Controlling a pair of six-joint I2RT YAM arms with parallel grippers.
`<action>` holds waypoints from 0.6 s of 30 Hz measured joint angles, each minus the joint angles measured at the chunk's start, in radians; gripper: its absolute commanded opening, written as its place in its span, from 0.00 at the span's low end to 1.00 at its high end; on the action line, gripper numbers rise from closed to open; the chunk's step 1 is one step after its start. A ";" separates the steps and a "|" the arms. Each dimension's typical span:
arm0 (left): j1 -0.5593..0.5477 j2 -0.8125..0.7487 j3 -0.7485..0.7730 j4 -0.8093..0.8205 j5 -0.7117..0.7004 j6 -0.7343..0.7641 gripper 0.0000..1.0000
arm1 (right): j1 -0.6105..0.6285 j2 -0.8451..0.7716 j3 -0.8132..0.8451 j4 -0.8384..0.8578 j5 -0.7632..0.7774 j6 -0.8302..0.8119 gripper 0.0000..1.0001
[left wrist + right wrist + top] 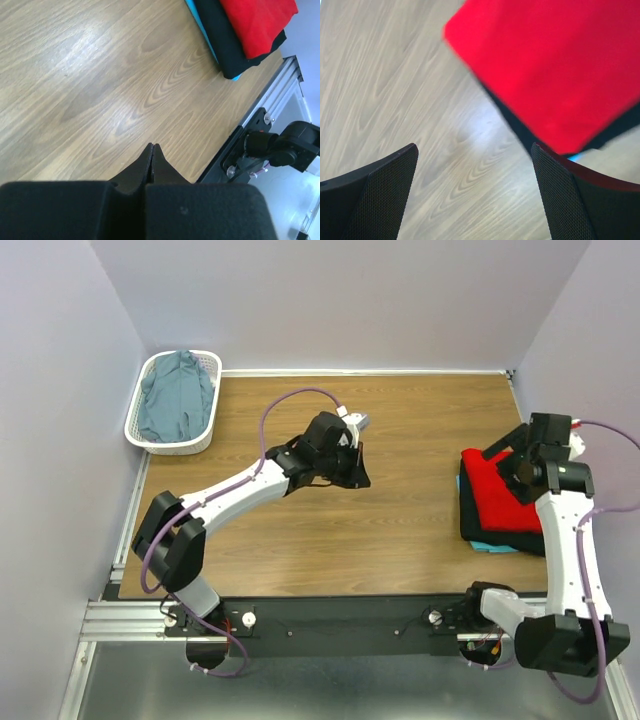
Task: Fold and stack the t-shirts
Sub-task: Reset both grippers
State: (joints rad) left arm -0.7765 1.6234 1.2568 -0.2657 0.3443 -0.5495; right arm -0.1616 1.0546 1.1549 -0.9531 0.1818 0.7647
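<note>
At 3 o'clock on wooden table [400, 420]: folded stack, red t-shirt [495, 490] uppermost, black t-shirt [500, 537] beneath, teal t-shirt [488, 547] lowest, visible only as a sliver at the near edge. Over the stack's 10 o'clock corner: right gripper [474, 150], spread wide and released, gripping nothing. Near table centre: left gripper [152, 147], clenched fully and empty, above bare wood. At 10 o'clock, far corner: white lattice basket [137, 432] containing crumpled grey-blue t-shirt [178, 400].

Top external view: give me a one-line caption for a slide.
Folded stack, red t-shirt over black t-shirt over teal t-shirt, at the table's right; grey-blue t-shirt in the white basket, far left.
</note>
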 measured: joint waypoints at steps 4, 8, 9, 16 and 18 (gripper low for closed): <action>0.011 -0.063 -0.026 -0.005 -0.062 0.000 0.00 | 0.147 0.044 -0.023 0.090 -0.037 -0.006 1.00; 0.072 -0.215 -0.097 0.016 -0.131 0.000 0.00 | 0.412 0.132 -0.005 0.185 -0.017 -0.001 1.00; 0.096 -0.257 -0.117 0.019 -0.151 0.000 0.00 | 0.492 0.166 -0.001 0.217 -0.008 0.001 1.00; 0.196 -0.489 -0.275 0.049 -0.317 -0.006 0.05 | 0.803 0.306 -0.003 0.393 0.031 -0.011 1.00; 0.197 -0.550 -0.330 0.059 -0.354 -0.013 0.06 | 0.824 0.316 -0.016 0.446 0.037 -0.019 1.00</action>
State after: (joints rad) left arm -0.5797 1.0737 0.9268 -0.2070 -0.0097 -0.5625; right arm 0.6628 1.3705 1.1385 -0.5076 0.2184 0.7460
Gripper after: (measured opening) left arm 0.050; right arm 0.997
